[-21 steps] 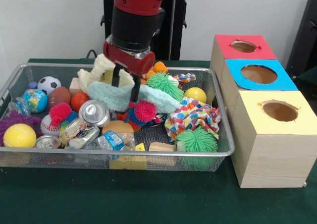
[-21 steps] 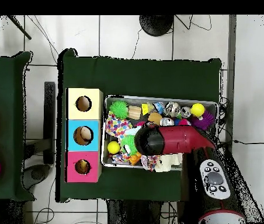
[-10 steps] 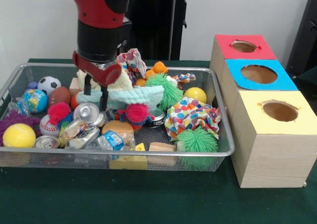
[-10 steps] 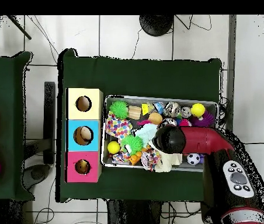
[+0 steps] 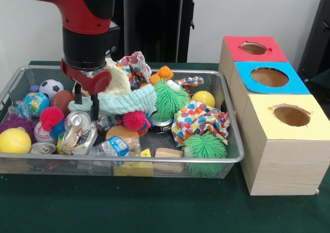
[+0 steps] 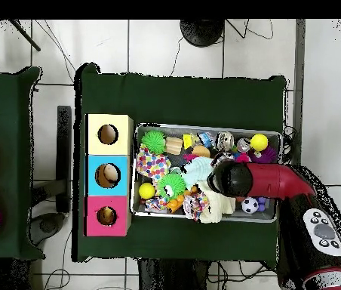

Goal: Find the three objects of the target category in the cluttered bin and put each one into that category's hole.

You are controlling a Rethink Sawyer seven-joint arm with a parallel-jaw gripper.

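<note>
The red and black arm [image 5: 82,16] comes down from the upper left of the front view, its last section standing nearly upright over the left half of the wire bin [image 5: 227,158], which sits on the green table [image 5: 154,207]. From above, the arm [image 6: 275,181] reaches across the bin [image 6: 204,127] from the right side of the picture, its round end hiding what lies beneath it. The tool [image 5: 85,100] points straight down, its two dark fingers [image 5: 95,106] standing a little apart with nothing held between them, their tips just above a crushed silver can [image 5: 78,120]. A pale green band [image 5: 124,101] of soft cloth lies just beside the tool, draped over a cream cloth [image 5: 119,78]. Around them sit a pink spiky ball [image 5: 135,120], a green spiky ball [image 5: 167,96], a second green spiky ball [image 5: 205,146] near the front wall, a spotted cloth [image 5: 198,117], a yellow ball [image 5: 203,98], a tennis ball [image 5: 14,140], a small soccer ball [image 5: 50,87], a brown football [image 5: 62,100] and a plastic bottle [image 5: 114,146]. Beside the bin stand three wooden boxes, each with a round hole on top: a red box [image 5: 253,48], a blue box [image 5: 269,77] and a yellow box [image 5: 290,115].
</note>
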